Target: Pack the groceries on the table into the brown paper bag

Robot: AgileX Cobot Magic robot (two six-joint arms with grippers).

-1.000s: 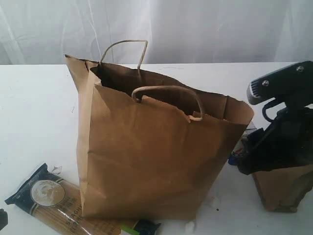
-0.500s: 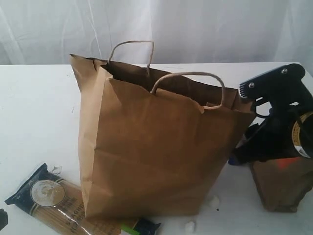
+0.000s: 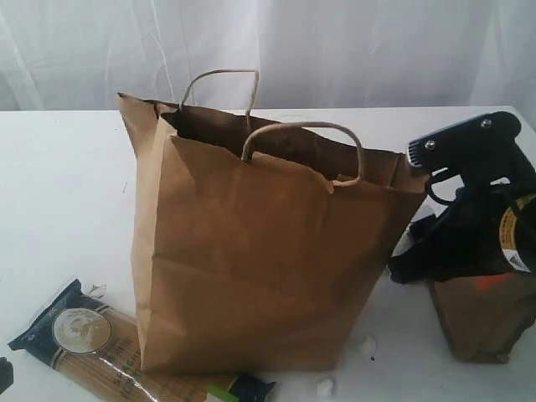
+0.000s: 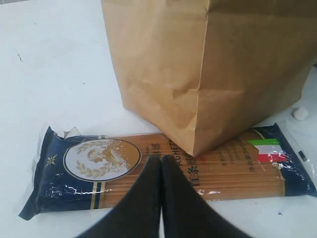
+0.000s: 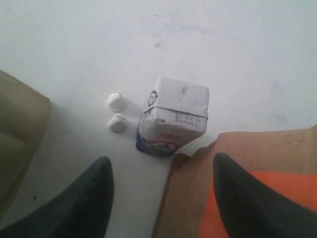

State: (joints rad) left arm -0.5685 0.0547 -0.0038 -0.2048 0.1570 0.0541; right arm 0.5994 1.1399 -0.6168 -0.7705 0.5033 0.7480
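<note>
The left claw (image 4: 161,161) is shut, its two fingers pressed together with nothing between them. It hangs low over the spaghetti (image 4: 99,163), which lies flat on the table (image 3: 59,184) right under the fingertips. Past the fingertips, the far edge of the pack runs up against the foot of the bag (image 3: 251,268), and one corner of the bag sits on the pack. The bag stands upright with its mouth open, between the two claws. Its inside cannot be seen from any view.

The right claw (image 5: 162,163) is on the far side of the bag, with its jaws standing apart and clamped on nothing that shows. One finger hangs over bare table and the other over the orange label of the pouch (image 5: 188,203), so the pouch's edge lies under the gap. Ahead of the fingertips, just beyond the pouch, stands the carton (image 5: 173,114), with two small white lumps (image 5: 115,101) close beside it.

My reading is that the packing is unfinished. The spaghetti, pouch and carton are all outside the bag. No bottle, jar or can is in sight, and I cannot tell whether they are already inside. The right claw looks set for the pouch or carton, while the spaghetti must first be freed from under the bag's corner.
</note>
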